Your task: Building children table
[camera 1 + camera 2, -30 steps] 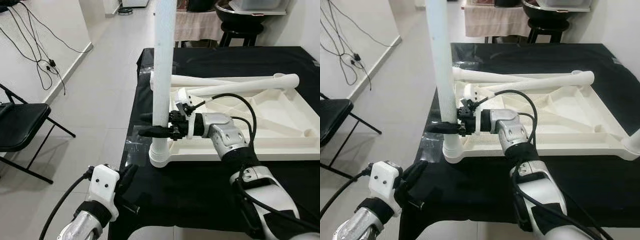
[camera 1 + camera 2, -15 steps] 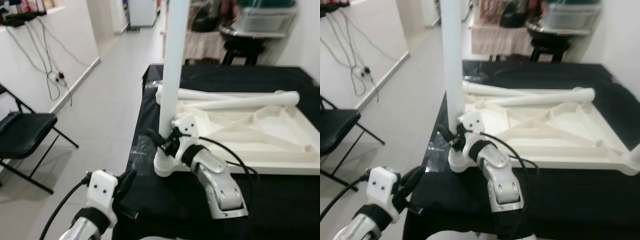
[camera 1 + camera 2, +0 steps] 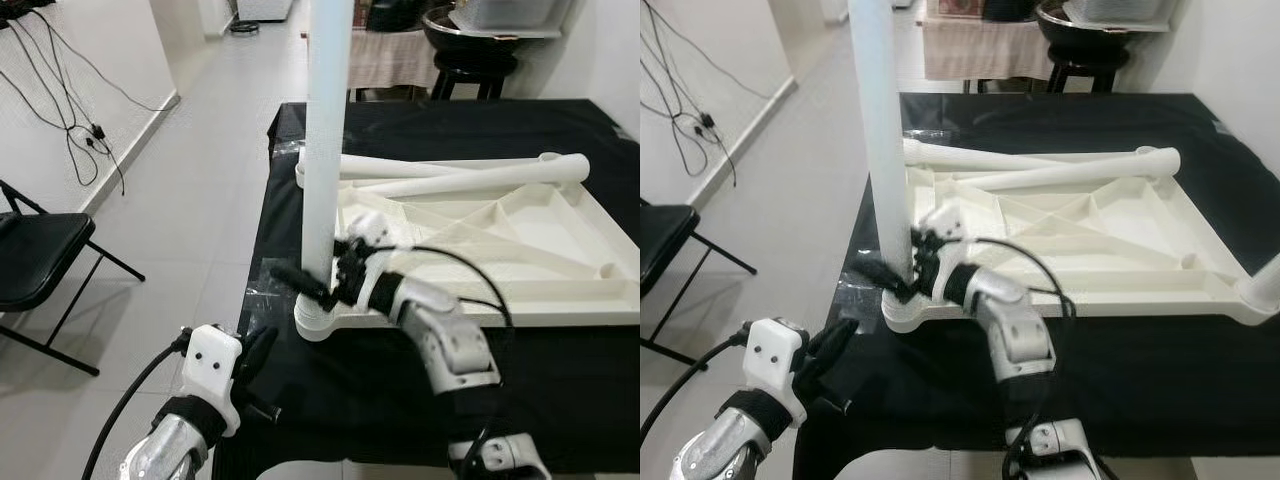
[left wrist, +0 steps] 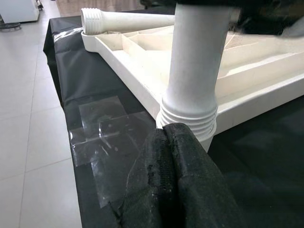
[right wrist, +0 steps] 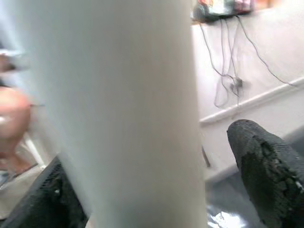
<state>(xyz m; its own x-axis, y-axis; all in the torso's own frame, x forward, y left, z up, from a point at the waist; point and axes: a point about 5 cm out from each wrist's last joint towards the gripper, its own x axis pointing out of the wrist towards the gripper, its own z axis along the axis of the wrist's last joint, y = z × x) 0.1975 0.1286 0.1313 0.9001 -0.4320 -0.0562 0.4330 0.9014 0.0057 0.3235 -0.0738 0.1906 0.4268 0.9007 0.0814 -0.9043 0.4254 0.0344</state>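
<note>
One unmarked white table leg (image 3: 326, 130)

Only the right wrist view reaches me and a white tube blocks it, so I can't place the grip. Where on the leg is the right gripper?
Observer: Low down: the right gripper straddles the upright leg just above its socket at the near left corner of the upside-down tabletop.
Operator: And the left one?
Observer: The left gripper hangs shut beside the black table, at its near edge, short of that corner.
Operator: Other legs?
Observer: Two loose legs lie across the tabletop's far end.
</note>
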